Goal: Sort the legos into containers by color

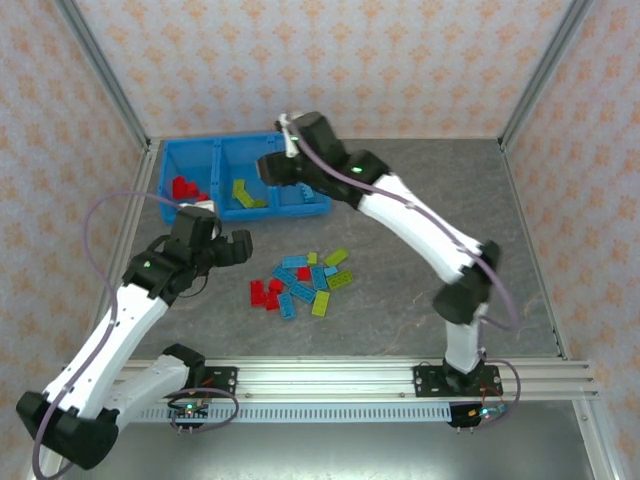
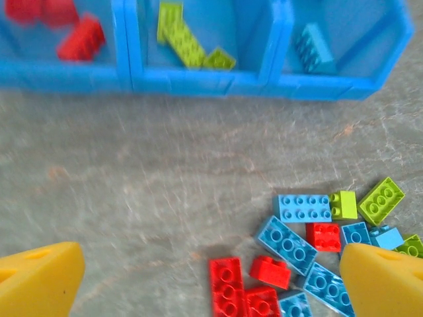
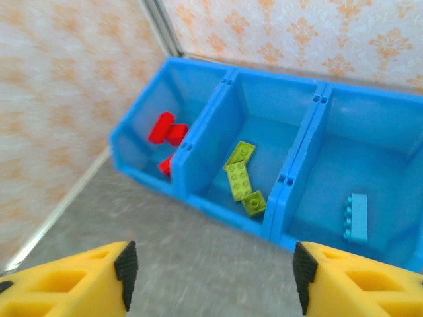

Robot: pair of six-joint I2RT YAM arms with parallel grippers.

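Note:
The containers are three compartments of one blue bin [image 1: 292, 212] at the back left. Red legos [image 2: 80, 39] lie in its left compartment, yellow-green ones [image 2: 188, 46] in the middle, and one light blue brick [image 3: 357, 218] in the right. A loose pile of red, blue and green legos [image 1: 300, 283] lies on the grey table in front of the bin. My left gripper [image 1: 238, 246] hangs open just left of the pile, holding nothing; in the left wrist view the left gripper [image 2: 211, 284] has red bricks [image 2: 228, 287] below it. My right gripper [image 1: 282, 168] is open and empty at the bin's right end.
Grey table surface [image 1: 428, 192] stretches to the right of the bin and pile. Patterned walls with metal corner posts [image 1: 105, 75] enclose the back and sides. A metal rail [image 1: 330, 380] with both arm bases runs along the near edge.

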